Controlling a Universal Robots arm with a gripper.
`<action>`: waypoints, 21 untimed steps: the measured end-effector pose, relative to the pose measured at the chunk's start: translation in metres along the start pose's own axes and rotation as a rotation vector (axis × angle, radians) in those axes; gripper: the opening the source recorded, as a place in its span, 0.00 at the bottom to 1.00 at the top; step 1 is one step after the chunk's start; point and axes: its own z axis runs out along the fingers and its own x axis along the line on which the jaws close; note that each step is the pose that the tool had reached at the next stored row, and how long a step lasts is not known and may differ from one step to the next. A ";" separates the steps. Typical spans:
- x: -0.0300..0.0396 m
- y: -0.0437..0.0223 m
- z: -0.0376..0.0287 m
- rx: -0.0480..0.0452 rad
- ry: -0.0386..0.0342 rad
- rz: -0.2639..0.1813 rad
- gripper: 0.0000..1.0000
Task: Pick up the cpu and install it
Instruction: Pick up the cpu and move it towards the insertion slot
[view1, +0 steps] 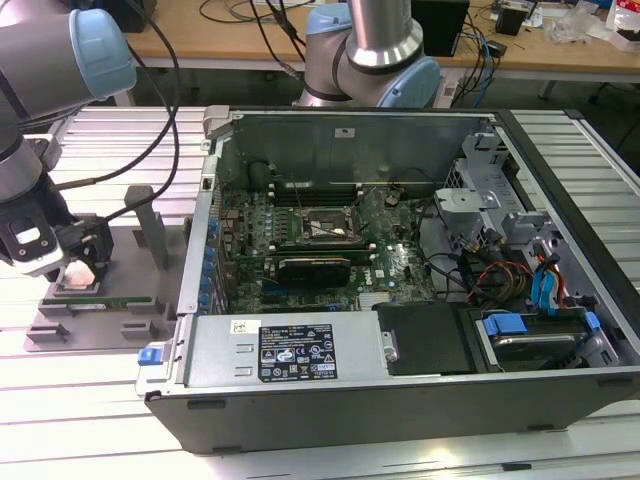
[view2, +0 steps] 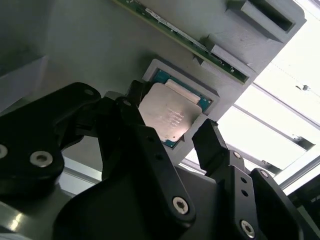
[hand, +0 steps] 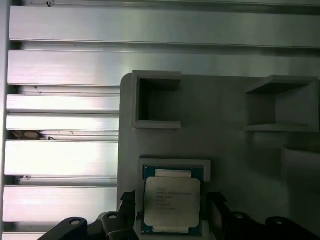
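Observation:
The cpu (view2: 167, 115) is a flat square chip with a shiny silver top and a green rim. It lies in a shallow square pocket of the grey fixture plate (hand: 225, 145), at the exterior view's left (view1: 78, 275). My gripper (view2: 170, 117) hangs low over it, open, with one black finger on each side of the chip and a small gap to each edge in the first wrist view (hand: 171, 205). Nothing is held. The black socket frame (view1: 322, 228) sits on the motherboard inside the open computer case.
A long green memory stick (view1: 100, 298) lies on the same fixture beside the cpu pocket. Grey upright blocks (view1: 148, 225) stand on the fixture. The case wall (view1: 200, 250) rises between fixture and motherboard. Cables and drive bays (view1: 520, 280) fill the case's right.

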 end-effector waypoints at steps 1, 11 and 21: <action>0.0000 0.0000 0.0000 0.0000 0.0001 0.000 0.68; -0.0027 0.0017 0.0023 0.0019 0.0001 0.000 0.68; -0.0011 0.0024 0.0039 0.0022 -0.0004 0.012 0.68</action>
